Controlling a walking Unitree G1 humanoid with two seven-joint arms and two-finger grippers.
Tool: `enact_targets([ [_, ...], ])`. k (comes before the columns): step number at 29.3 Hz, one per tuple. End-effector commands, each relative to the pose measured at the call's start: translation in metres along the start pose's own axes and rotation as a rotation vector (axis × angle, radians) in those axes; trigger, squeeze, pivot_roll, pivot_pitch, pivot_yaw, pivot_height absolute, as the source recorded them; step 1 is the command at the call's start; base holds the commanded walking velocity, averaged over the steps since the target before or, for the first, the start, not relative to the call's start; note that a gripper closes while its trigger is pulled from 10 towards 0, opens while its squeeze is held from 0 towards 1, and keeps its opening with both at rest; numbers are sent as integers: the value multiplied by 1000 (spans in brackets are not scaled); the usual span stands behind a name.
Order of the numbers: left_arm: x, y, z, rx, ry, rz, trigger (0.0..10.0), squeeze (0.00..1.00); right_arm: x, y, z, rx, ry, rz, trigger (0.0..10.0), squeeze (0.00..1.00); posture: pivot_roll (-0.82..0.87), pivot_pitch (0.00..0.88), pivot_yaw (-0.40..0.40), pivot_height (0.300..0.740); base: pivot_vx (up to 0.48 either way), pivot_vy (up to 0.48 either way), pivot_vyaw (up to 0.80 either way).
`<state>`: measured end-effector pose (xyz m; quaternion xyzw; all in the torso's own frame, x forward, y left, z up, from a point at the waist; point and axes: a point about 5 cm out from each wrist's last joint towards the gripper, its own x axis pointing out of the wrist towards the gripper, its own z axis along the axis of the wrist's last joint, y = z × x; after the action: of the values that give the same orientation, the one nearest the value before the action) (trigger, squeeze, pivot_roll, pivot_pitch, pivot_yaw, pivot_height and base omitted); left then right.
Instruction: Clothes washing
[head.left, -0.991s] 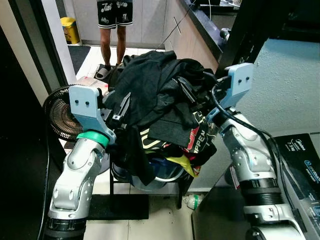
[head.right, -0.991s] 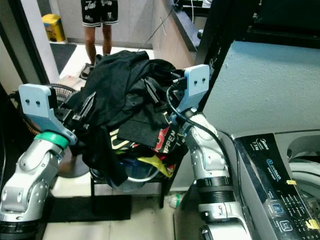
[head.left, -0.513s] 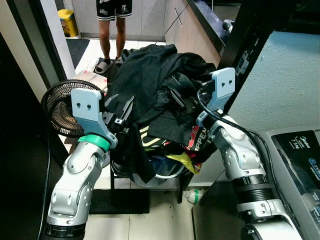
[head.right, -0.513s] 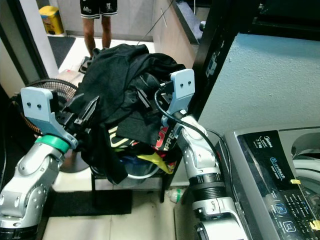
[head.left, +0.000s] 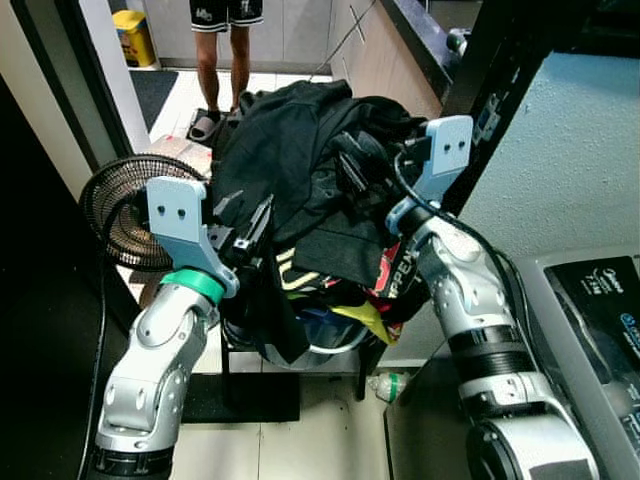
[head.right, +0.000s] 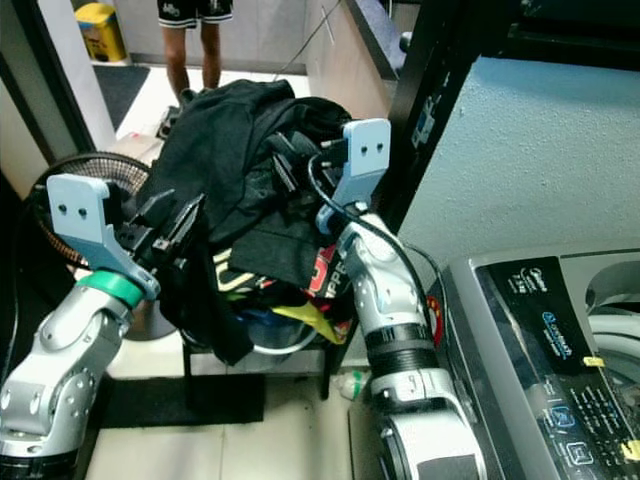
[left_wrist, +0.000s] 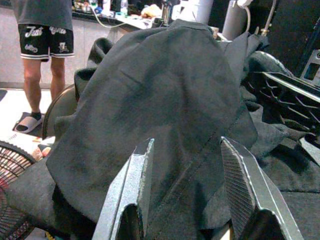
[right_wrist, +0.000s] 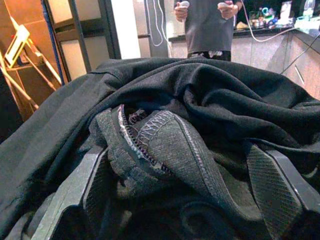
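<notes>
Both arms have come down a little at the heaped bundle of dark black clothes (head.left: 300, 170) near the grey top-loading washing machine (head.right: 560, 340), the left hand (head.left: 245, 225) and right hand (head.left: 350, 165) pressing it from either side with fingers apart, so nothing is loaded yet.

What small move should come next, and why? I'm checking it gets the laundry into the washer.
Probably close both claws on the clothes pile. The left claw and right claw flank the heap from either side with fingers open, dark fabric bulging between the fingers in each wrist view. The pile sits in its basin, and the washing machine waits on the right.
</notes>
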<state>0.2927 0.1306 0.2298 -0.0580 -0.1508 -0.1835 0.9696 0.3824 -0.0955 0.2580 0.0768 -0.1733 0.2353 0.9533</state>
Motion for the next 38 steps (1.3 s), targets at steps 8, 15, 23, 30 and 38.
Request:
enact_targets([
  [8,-4,-4,1,1,1,-16,10000,0,10,4,6,22,-43,18,0,0,55,76,-6,740,0,0,0],
  [15,-4,-4,1,3,-1,-15,10000,0,11,5,6,25,-51,25,0,0,55,76,-6,740,0,0,0],
  [23,-1,-5,-1,-1,-4,-20,10000,0,13,2,10,24,-73,24,0,0,46,57,-1,740,0,0,0],
  [30,0,-4,-1,2,-6,-22,10000,0,14,2,20,24,-110,30,0,0,47,52,1,740,0,0,0],
  [38,3,-4,0,3,-13,-23,10000,0,17,-8,56,53,-227,13,0,0,49,49,3,740,0,0,0],
])
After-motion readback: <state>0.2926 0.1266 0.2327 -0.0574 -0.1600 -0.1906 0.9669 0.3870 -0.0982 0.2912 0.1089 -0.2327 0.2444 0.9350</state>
